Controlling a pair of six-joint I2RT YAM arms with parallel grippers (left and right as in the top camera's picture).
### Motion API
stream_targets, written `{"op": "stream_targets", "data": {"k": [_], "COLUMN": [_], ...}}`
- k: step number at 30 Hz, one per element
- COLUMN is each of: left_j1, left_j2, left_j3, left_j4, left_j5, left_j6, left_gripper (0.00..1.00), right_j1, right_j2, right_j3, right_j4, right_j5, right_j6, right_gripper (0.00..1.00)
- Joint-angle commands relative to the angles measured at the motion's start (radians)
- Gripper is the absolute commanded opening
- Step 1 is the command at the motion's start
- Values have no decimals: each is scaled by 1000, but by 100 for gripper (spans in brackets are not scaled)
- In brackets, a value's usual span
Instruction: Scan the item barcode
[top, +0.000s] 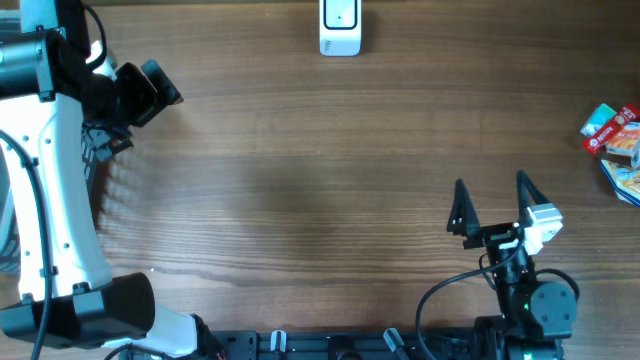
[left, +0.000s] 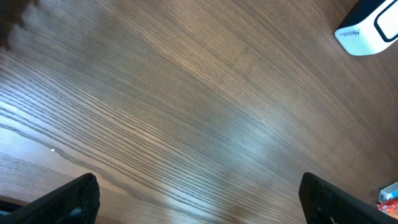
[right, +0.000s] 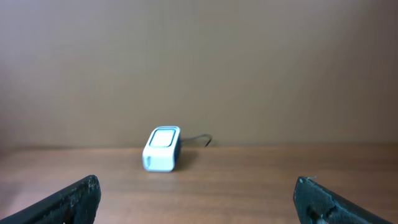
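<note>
The white barcode scanner (top: 340, 28) stands at the table's far edge, centre; it also shows as the scanner (right: 163, 149) in the right wrist view and the scanner (left: 370, 28) in the left wrist view's top right corner. The items, a small heap of red and blue packets (top: 615, 140), lie at the right edge; a corner of a packet (left: 388, 194) shows in the left wrist view. My left gripper (top: 160, 88) hangs open over the far left (left: 202, 205), holding nothing. My right gripper (top: 492, 205) stands open near the front right (right: 199, 202), facing the scanner, empty.
The bare wooden table (top: 320, 190) spreads between both arms. The left arm's white links and cables (top: 60, 200) run along the left side. A thin cable (right: 200, 139) leaves the scanner's back.
</note>
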Motion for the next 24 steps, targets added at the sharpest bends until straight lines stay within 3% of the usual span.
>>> {"op": "stream_targets", "data": {"k": [1,15,24], "left_j1": [-5,-5,-5], "left_j2": [6,6,6], "left_j3": [-6,-6,-6], "left_j4": [3,3,3], "left_j5": [8,8,8], "left_j6": [12,12,12], "left_gripper": [100,100,100], "right_j1": [3,-26,-26], "right_j2": [-17,-16,-16], "right_j3": [-79,-93,-93], "right_j4": [73,-71,-70], "right_j5": [70,110,111], "right_j6": [-16,3,8], "right_gripper": [100,100,100]}}
